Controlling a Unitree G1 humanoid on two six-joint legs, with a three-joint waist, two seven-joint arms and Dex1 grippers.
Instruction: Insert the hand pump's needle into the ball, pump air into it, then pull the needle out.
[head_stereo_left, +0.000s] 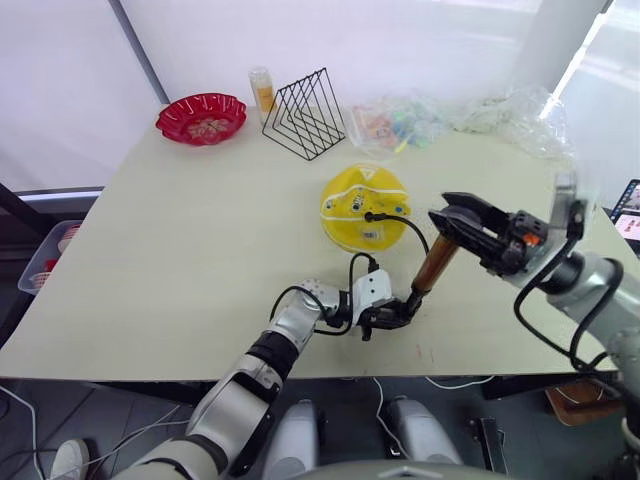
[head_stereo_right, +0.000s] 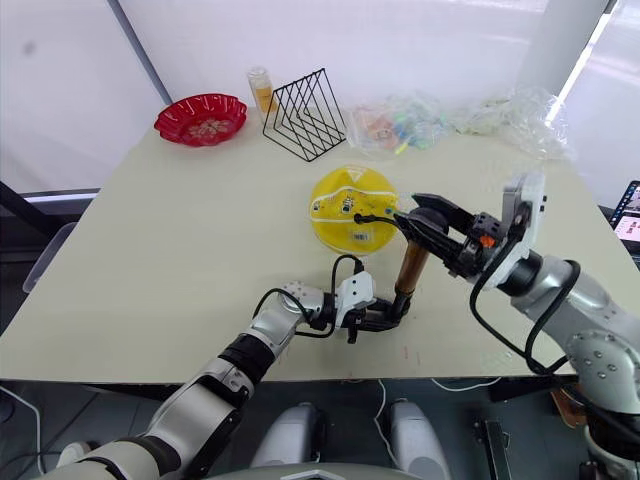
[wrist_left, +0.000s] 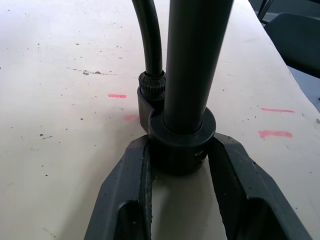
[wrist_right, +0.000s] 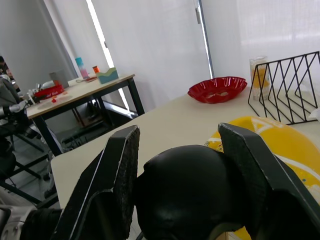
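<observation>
Pumping step: left gripper (wrist_left: 180, 165) jaws clamp orange-gold black-capped hand pump (head_stereo_left: 437, 262) base; right gripper (wrist_right: 182, 187) jaws grip handle; needle (head_stereo_left: 369, 214) in yellow rubber ball (head_stereo_left: 364, 207). Next: push handle down.

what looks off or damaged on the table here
The ball looks odd: it sits slumped and flattened like a dome, apparently short of air. The hose runs to its top. Nothing looks spilled or broken.

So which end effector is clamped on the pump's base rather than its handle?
The left end effector: its fingers grip the black bottom cap of the hand pump at the table. The right end effector holds the black handle on top.
</observation>
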